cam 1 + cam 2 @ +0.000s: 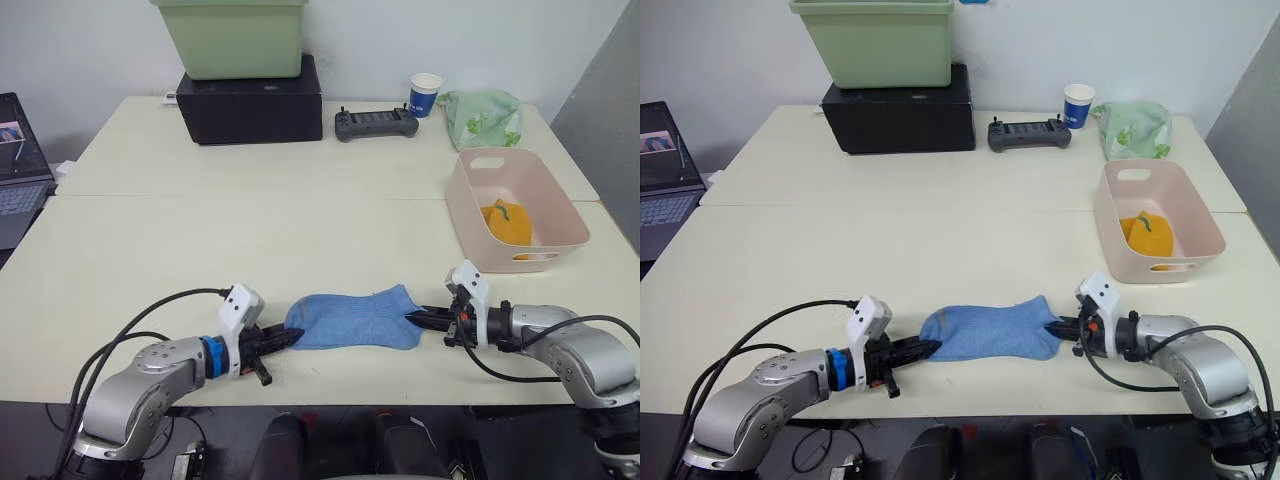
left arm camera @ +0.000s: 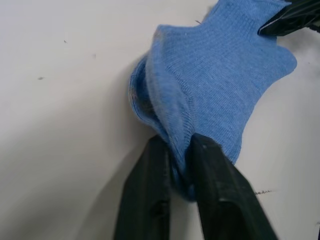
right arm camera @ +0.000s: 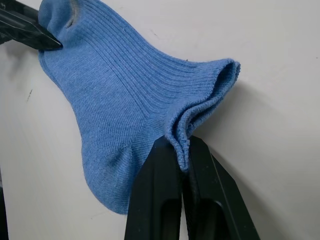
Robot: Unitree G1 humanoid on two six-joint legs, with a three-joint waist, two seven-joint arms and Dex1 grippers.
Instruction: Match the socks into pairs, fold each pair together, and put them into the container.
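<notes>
A light blue sock (image 1: pixel 352 319) lies stretched flat near the table's front edge, between my two grippers. My left gripper (image 1: pixel 290 338) is opening at its toe end (image 2: pixel 175 150). At the other end my right gripper (image 1: pixel 415 318) is shut on the cuff (image 3: pixel 186 145). It may be two blue socks stacked; I cannot tell. The pale pink container (image 1: pixel 565 215) stands at the right, behind my right gripper, with a folded mustard-orange sock bundle (image 1: pixel 507 223) inside it.
At the back of the table stand a light green tub (image 1: pixel 232 38) on a black box (image 1: pixel 250 105), a black controller (image 1: pixel 376 124), a blue paper cup (image 1: pixel 425 95) and a green patterned bag (image 1: pixel 484 118). A laptop (image 1: pixel 18 170) sits at the far left.
</notes>
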